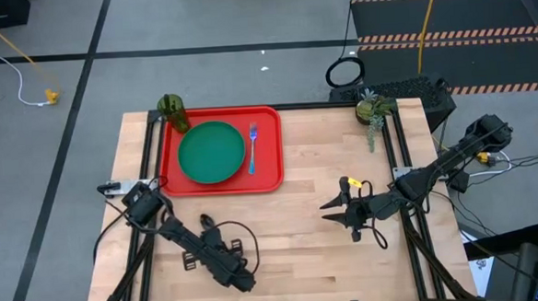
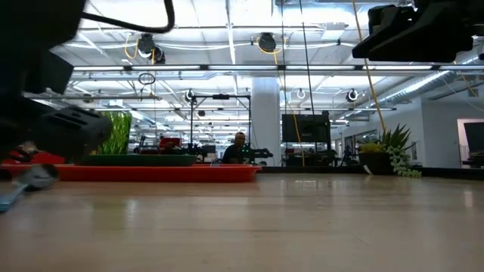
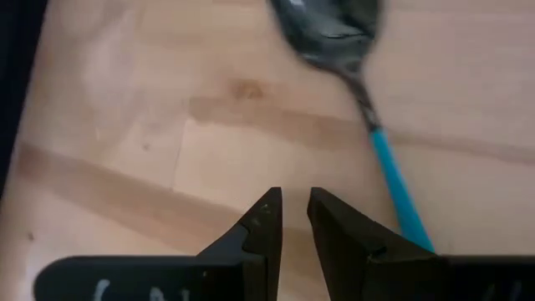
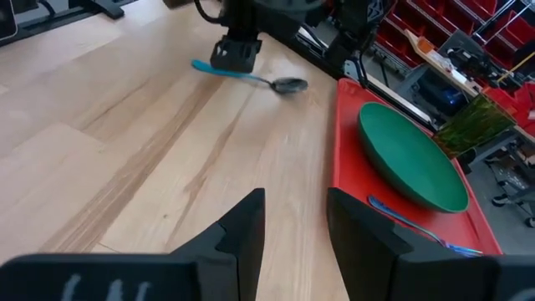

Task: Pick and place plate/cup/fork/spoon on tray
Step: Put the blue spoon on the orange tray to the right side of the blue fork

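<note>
Left gripper (fingers nearly closed) just beside the spoon.

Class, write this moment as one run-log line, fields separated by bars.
tray: plate, fork | cup: by tray corner | spoon: on table | left gripper: above spoon, empty | right gripper: idle, open

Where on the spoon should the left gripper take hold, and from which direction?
Probably the light blue handle of the spoon, taken from straight above with a finger on each side. It lies flat on the bare table, so the slim, straight handle fits narrow jaws better than the wide bowl. The left gripper hangs beside it.
</note>
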Controlling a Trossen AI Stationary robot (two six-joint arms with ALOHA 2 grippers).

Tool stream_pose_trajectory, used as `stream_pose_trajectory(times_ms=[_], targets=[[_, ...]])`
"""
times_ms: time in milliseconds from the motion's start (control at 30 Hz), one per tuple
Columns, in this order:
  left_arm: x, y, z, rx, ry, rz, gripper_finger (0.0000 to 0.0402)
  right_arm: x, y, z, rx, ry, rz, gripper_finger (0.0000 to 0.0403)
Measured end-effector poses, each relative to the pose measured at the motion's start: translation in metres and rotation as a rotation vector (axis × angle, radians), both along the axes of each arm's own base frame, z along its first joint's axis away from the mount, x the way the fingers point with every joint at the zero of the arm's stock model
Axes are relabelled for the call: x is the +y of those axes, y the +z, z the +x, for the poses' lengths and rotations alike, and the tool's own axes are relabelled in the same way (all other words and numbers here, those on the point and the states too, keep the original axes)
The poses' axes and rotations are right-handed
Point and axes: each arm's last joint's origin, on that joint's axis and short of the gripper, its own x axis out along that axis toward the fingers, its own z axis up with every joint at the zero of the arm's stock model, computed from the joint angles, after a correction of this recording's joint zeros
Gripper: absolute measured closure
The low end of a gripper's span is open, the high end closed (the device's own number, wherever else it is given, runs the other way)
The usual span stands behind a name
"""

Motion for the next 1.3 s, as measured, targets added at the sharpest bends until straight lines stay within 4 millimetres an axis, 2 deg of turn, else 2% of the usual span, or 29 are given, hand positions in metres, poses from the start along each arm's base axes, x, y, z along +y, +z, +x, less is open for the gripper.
stream_pose_trajectory(times_ms=[200, 567, 733, 967, 1300], targets=[[0.013, 0.006, 0.009, 0.035, -0.021, -0.034, 0.0330, -0.001, 0.000, 0.000, -0.005, -0.025, -0.010, 0.0280], [0.032, 0.045, 0.020, -0.120, -0.017, -0.025, 0.0329, -0.001, 0.000, 0.000, -0.005, -0.024, -0.009, 0.0280], [0.039, 0.045, 0.022, -0.110, -0.003, -0.002, 0.0329, -0.001, 0.000, 0.000, -0.005, -0.023, -0.012, 0.0280], [0.045, 0.032, 0.023, -0.129, 0.050, -0.020, 0.0325, -0.001, 0.000, 0.000, -0.005, -0.017, -0.024, 0.0280], [0.050, 0.012, 0.012, -0.076, 0.124, -0.050, 0.0240, -0.001, 0.000, 0.000, -0.006, -0.013, -0.037, 0.0280]])
